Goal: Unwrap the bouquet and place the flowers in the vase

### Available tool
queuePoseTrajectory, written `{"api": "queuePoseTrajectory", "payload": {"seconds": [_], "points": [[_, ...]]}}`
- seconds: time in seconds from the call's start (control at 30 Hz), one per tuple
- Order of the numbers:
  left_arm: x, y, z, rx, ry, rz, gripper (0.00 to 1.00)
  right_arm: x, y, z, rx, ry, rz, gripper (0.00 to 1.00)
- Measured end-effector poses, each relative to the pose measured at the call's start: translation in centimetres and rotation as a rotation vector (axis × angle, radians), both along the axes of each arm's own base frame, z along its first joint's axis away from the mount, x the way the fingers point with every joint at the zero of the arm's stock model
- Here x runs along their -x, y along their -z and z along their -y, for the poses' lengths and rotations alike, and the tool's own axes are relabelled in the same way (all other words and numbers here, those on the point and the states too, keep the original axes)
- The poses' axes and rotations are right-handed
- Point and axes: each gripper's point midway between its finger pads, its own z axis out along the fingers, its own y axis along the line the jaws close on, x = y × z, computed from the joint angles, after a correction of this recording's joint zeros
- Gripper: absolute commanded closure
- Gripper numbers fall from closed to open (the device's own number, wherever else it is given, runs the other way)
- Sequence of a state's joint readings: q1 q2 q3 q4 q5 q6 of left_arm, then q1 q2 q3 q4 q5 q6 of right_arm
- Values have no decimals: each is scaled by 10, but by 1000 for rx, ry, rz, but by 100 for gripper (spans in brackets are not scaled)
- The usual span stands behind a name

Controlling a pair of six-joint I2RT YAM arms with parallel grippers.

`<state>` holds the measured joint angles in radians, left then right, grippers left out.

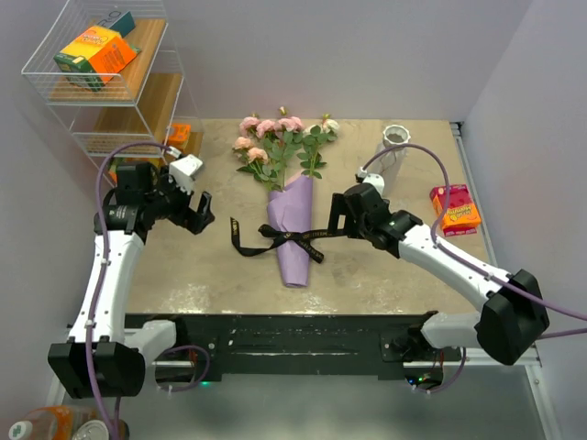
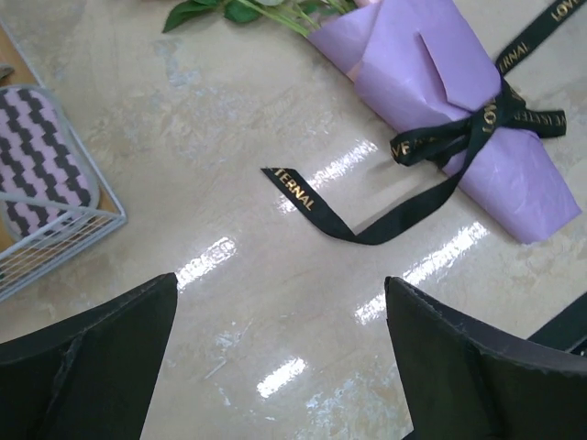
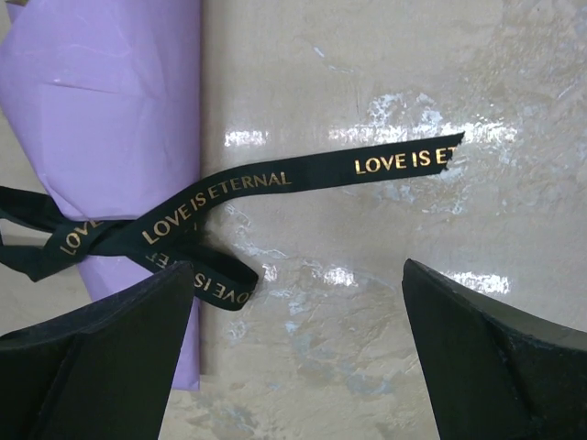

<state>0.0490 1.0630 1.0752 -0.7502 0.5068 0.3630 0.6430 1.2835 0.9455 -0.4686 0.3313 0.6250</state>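
Black fingers (image 3: pixel 92 367) gape near ribbon-tied lilac bouquet (image 3: pixel 101 101).

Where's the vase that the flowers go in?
In the top view, the vase stands at the far right of the table, beyond the right tool, with the roses to its left and the red-orange box nearer on its right.

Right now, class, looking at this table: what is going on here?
Two robot arms flank the bouquet, which lies on the table wrapped in lilac paper and tied with a black ribbon. The left gripper and right gripper are both open, holding nothing, each facing a loose ribbon tail. The vase stands upright at the far right; the flowers are all in the wrap.
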Motion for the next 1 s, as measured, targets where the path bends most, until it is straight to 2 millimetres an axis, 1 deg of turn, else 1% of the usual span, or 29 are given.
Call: {"api": "queuePoseTrajectory", "payload": {"seconds": [0.1,0.13,0.2,0.27,0.3,0.37,0.47,0.53,0.6,0.63,0.73,0.8,0.87,0.93,1.0], "points": [[6,10,15,-14,85,-28,1,1,12,-1,-5,21,-26,7],[8,15,24,-25,122,-37,1,0,14,-2,-10,28,-30,7],[14,25,47,-41,205,-55,1,-2,31,-4,4,44,-69,7],[24,41,73,-58,310,-88,1,-2,44,-5,13,60,-101,7],[28,48,80,-62,339,-108,1,-3,48,-5,14,66,-109,7],[34,63,92,-76,393,-151,1,-2,52,-6,8,74,-112,7],[37,83,109,-96,466,-193,1,-4,53,-8,-9,86,-104,7],[40,94,117,-110,499,-205,1,-6,52,-9,-22,96,-99,7],[43,105,126,-131,535,-212,1,-8,57,-11,-30,117,-108,8],[43,109,129,-139,550,-215,1,-9,61,-11,-28,127,-117,8],[42,121,140,-165,590,-218,1,-8,82,-12,-18,167,-166,9],[39,130,144,-185,601,-221,1,-7,94,-12,-12,191,-195,9],[36,136,146,-199,603,-218,1,-7,100,-12,-13,208,-210,9],[32,143,145,-217,601,-208,1,-11,101,-15,-24,221,-209,9],[28,149,143,-236,593,-197,1,-18,97,-21,-47,232,-193,10]]}}
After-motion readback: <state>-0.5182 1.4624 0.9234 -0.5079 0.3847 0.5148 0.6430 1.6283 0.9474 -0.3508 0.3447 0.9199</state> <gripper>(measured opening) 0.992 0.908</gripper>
